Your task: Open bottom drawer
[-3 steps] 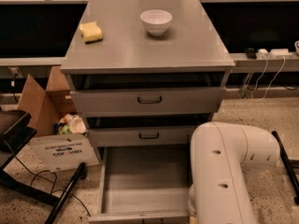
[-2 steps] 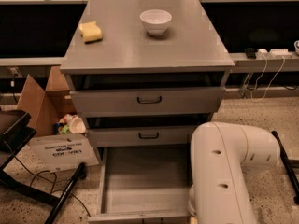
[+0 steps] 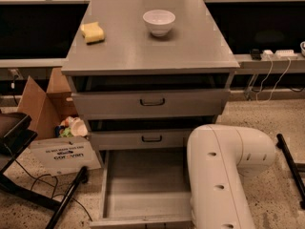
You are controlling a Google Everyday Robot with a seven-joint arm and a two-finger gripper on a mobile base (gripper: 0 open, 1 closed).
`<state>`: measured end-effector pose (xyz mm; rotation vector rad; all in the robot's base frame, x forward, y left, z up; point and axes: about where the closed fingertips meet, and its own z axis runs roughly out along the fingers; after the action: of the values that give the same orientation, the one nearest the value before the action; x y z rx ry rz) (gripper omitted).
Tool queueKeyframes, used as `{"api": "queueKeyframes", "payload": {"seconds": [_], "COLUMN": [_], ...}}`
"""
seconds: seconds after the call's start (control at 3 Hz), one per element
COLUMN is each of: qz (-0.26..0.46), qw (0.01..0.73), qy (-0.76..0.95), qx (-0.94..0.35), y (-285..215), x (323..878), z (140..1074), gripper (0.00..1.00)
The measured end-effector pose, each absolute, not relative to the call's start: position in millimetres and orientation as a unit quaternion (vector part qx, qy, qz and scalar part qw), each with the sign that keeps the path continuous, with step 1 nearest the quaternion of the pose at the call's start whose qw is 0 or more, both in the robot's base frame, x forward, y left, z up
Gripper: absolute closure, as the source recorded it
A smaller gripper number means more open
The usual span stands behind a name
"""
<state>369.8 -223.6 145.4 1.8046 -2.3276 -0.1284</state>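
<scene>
While the bottom drawer (image 3: 143,190) stood open, the white arm (image 3: 224,175) bent downward at five o'clock; its gripper lay out of view, grip state untellable.

- Finding: a lab or workshop room, not a home.
- Grey metal drawer cabinet (image 3: 143,51) stands on a speckled hard floor (image 3: 281,116).
- Long work benches (image 3: 38,30) run behind it, cluttered along the top edge.
- Power strips (image 3: 286,54) with hanging cables (image 3: 267,75) sit on the ledge at right.
- Open cardboard box (image 3: 40,106) of scraps with a printed front sits on the floor at left.
- My gripper is out of view, past my white arm (image 3: 219,175) at the lower edge.
</scene>
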Motion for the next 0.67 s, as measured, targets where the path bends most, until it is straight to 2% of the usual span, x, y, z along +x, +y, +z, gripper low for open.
{"api": "queueKeyframes", "payload": {"seconds": [0.33,0.67], "qz": [-0.048,-0.048], "qw": [0.114,0.114], "qy": [-0.799,-0.799], "qx": [0.589,0.589], "y": [-234.2,-234.6], "x": [345.9,350.8], "z": [148.9,148.9], "gripper": [0.58,0.81]}}
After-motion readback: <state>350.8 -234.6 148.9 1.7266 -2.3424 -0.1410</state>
